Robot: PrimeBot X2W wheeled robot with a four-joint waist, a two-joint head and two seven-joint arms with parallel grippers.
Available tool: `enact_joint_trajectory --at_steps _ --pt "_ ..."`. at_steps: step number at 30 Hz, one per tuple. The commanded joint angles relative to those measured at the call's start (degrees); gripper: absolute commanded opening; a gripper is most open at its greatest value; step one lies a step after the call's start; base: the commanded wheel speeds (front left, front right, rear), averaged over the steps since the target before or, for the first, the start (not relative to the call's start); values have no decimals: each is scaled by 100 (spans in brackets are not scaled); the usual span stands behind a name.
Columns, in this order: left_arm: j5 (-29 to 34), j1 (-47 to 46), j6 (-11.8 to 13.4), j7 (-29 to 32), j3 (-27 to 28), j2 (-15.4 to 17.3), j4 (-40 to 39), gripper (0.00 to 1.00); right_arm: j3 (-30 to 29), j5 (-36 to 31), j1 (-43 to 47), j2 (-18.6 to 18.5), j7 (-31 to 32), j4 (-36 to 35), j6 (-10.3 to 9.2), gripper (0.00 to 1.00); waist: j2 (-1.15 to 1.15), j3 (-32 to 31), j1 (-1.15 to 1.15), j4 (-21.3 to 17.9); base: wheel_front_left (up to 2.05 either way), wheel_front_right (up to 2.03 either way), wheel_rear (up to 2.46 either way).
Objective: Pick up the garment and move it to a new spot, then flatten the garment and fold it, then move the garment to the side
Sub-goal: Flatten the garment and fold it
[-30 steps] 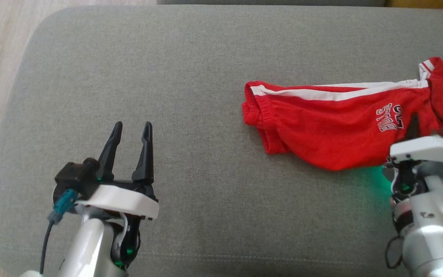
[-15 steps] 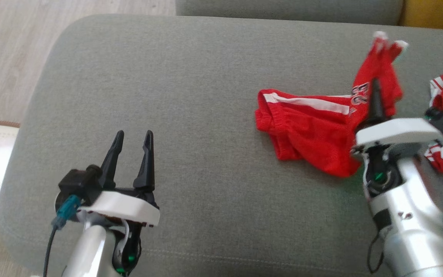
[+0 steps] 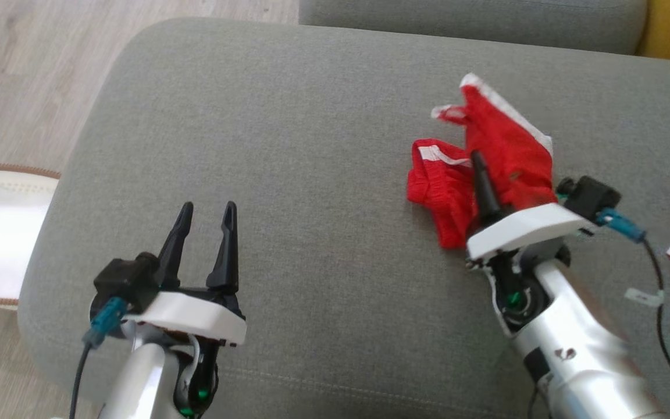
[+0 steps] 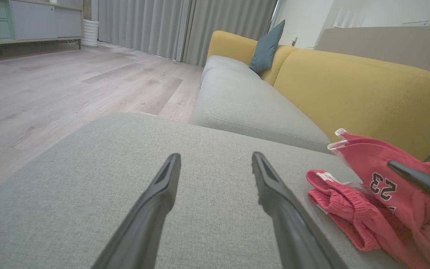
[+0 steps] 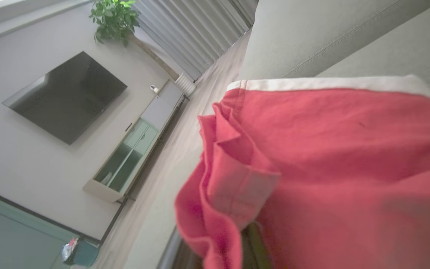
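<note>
Pinching the red garment (image 3: 509, 151), the right gripper (image 3: 477, 158) holds one part raised; the rest lies bunched on the sofa cushion (image 3: 312, 145). The left gripper (image 3: 208, 207) hovers well apart, fingers spread.

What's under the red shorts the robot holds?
The grey fabric sofa cushion lies under the white-striped red shorts. The patch right beneath is hidden, as is part of the right gripper.
</note>
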Motion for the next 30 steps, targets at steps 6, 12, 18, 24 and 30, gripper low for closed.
enact_joint_trajectory --at_steps 6,12,18,24,30 --pt "-80 -85 56 -29 115 43 -148 100 808 75 -154 106 -79 105 40 22 0 56 0 126 0 0 0" --pt "-115 -109 74 -29 96 43 -148 100 1454 28 -188 106 -28 414 40 100 0 127 0 191 0 0 0" --pt "-129 -135 76 -29 91 43 -139 100 1811 -43 -285 106 35 811 40 100 0 183 0 201 0 0 0" --pt "-152 -157 101 -29 115 43 -134 100 1990 62 -463 106 -30 1101 40 100 0 208 0 117 0 0 0" --pt "-98 -166 81 -29 187 43 -172 100 2046 -226 -728 106 -363 1193 40 100 0 143 0 -157 0 0 0"
